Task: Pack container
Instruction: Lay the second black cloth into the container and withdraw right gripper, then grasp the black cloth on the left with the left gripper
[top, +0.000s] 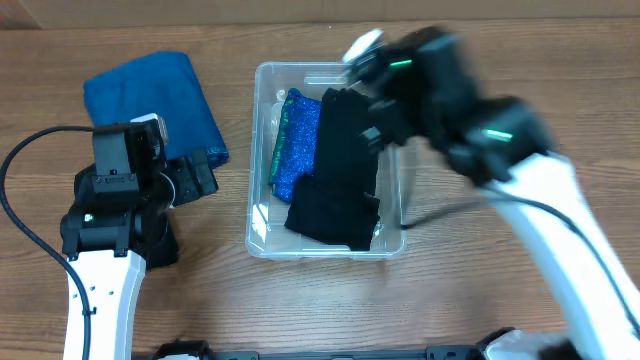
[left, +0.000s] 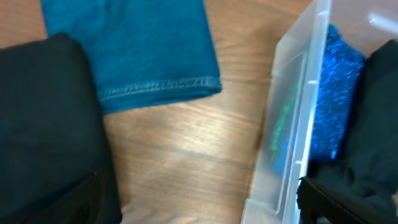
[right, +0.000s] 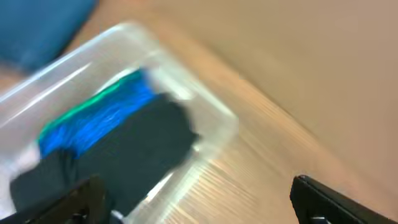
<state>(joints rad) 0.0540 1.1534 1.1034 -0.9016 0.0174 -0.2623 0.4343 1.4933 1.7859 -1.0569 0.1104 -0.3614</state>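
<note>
Mid-table in the overhead view: the container (top: 262, 150), holding a sparkly blue-green fabric (top: 290, 145) along its 9 o'clock wall and a black garment (top: 335, 180) spread from the centre toward 5 o'clock. Outside it, at roughly 10 o'clock, a folded blue cloth (top: 150, 100) flat on the wooden table (top: 450, 300), probably next to go in. At 9 o'clock of the container, near its wall, the left gripper (left: 200, 202), fingers spread with nothing between them. Over the 1 o'clock corner, the right gripper (right: 199, 200), fingers likewise wide apart and empty. Likely trouble from here: clipping the thin clear rim with either arm and shoving or tipping the light container; snagging the black garment, close to the 5 o'clock rim, and dragging it back out; pinching only the top layer of the folded blue cloth, unfolding it on the lift and leaving it draped over the rim; crowding both arms over the same opening. Hard to read: right arm badly smeared by motion in both the overhead and right wrist views, so height above the container impossible to judge; a large black mass (left: 50, 124) at 9 o'clock in the left wrist view, cloth or arm part, cannot tell; far end of the folded blue cloth cut off there; container floor hidden under the fabrics.
</note>
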